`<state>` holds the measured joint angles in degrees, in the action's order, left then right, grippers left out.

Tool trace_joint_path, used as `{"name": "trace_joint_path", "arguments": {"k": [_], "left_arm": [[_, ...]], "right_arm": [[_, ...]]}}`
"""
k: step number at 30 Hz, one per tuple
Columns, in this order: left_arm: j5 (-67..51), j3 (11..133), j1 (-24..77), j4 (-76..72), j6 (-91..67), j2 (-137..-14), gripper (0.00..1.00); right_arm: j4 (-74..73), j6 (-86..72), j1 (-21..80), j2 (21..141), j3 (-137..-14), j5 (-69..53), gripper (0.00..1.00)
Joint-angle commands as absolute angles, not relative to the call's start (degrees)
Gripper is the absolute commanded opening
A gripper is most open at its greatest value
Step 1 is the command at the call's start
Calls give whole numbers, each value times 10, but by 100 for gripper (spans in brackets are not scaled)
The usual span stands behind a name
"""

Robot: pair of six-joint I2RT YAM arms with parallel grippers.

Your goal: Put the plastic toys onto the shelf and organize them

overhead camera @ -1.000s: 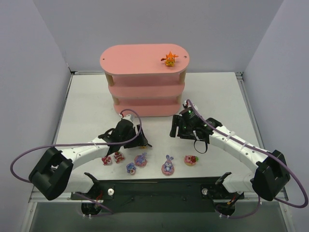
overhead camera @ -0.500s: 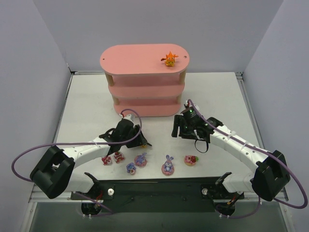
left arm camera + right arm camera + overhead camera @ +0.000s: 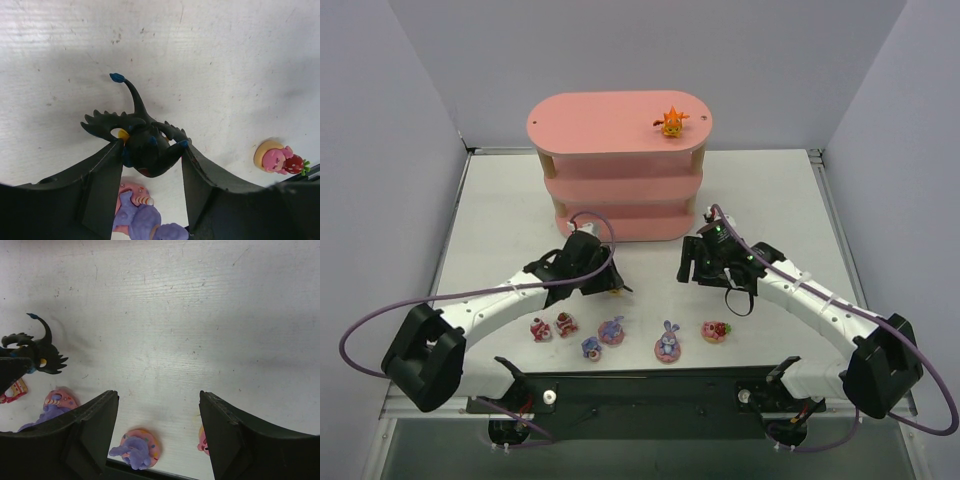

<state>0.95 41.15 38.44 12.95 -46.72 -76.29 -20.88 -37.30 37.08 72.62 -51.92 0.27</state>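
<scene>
My left gripper (image 3: 151,150) is shut on the black bat-like toy (image 3: 141,134), its two fingers pressing the body from both sides just above the white table; the tail points away from me. In the top view this gripper (image 3: 611,286) hangs in front of the pink shelf (image 3: 620,165). An orange toy (image 3: 671,122) stands on the shelf's top board. My right gripper (image 3: 160,400) is open over bare table, holding nothing. Three purple bunnies (image 3: 611,329) (image 3: 591,347) (image 3: 668,341), two red-and-white toys (image 3: 541,329) (image 3: 566,323) (image 3: 716,331) and a pink toy with a strawberry lie in a row near the front edge.
The two lower boards of the shelf show nothing on them from the top view. Grey walls close in the table (image 3: 500,230) on the left, back and right. A bunny (image 3: 135,215) lies between my left fingers and the front edge. Purple cables loop off both arms.
My left gripper has closed onto the black bat toy and shifted slightly toward the shelf with it. The right arm has barely moved.
</scene>
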Motion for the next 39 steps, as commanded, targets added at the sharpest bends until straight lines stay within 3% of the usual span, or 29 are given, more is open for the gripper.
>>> {"name": "trace_joint_path", "arguments": {"k": [1,5,18,29,39], "left_arm": [[51,510,374,234,-437,-727,6],[32,578,334,343,-439,-713,0],[37,875,277,593,-396,-699,0],[60,1147,219,665,-315,-799,0],[4,1368,127,720,-260,-935,0]], "right_arm": [[-227,-364,363,708,-525,19,66],[-224,-361,359,703,-522,22,66],[-209,-354,347,686,-501,12,66],[-206,-349,330,665,-479,7,66],[-206,-348,325,667,-479,4,66]]}}
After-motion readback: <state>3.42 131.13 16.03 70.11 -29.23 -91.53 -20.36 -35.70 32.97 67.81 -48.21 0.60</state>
